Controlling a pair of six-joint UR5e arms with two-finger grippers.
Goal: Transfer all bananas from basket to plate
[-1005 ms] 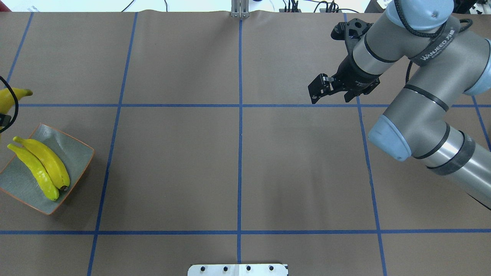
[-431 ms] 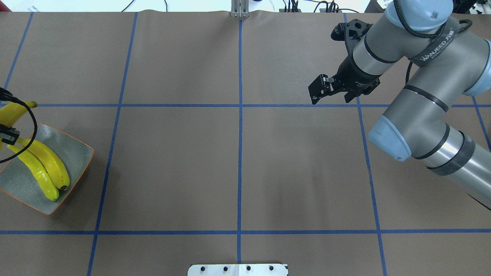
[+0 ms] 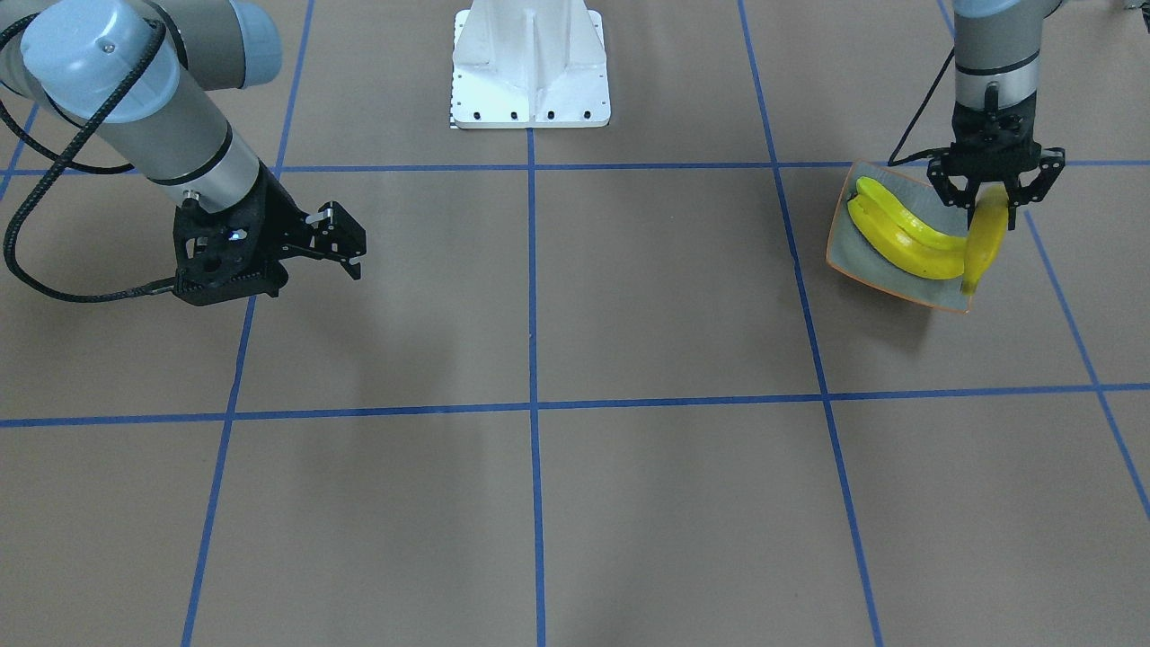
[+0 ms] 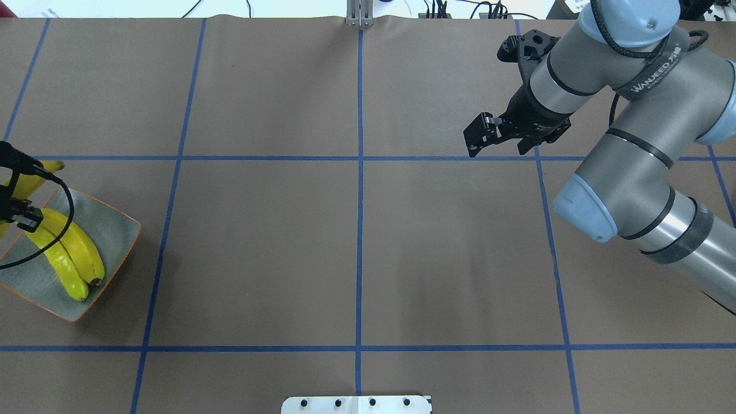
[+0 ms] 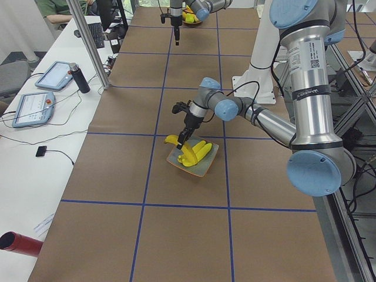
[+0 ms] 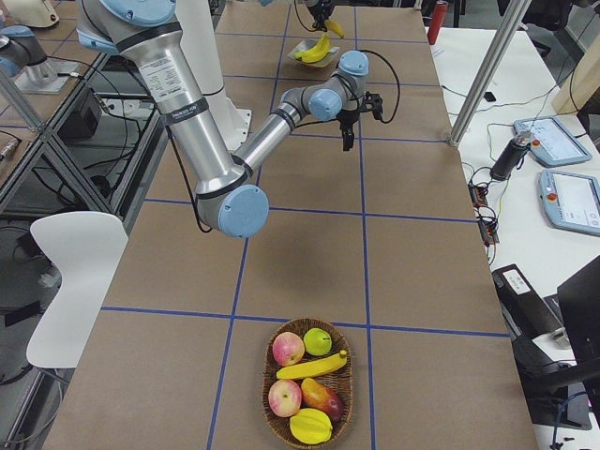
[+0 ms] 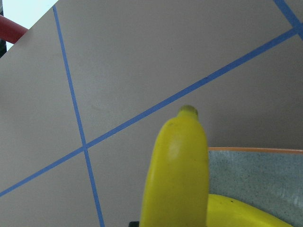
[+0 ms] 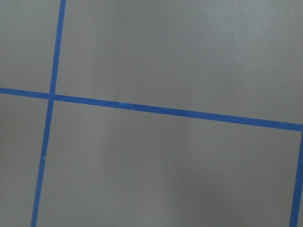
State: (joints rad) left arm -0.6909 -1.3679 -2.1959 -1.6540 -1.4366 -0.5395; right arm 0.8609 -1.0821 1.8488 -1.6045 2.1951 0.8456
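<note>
The grey-blue plate with an orange rim sits at the table's left edge and holds two yellow bananas. My left gripper is shut on a third banana, which hangs tip down over the plate's far edge. The left wrist view shows this held banana above the plate. My right gripper is open and empty, far from the plate above bare table. In the exterior right view the basket stands at the table's other end with one banana in it.
The basket also holds apples and other fruit. The white robot base stands at the table's near-robot edge. Blue tape lines cross the brown table cover. Tablets and cables lie on a side bench.
My left gripper has carried the held banana from beyond the plate's far corner to over the plate's edge. The right arm has barely moved.
</note>
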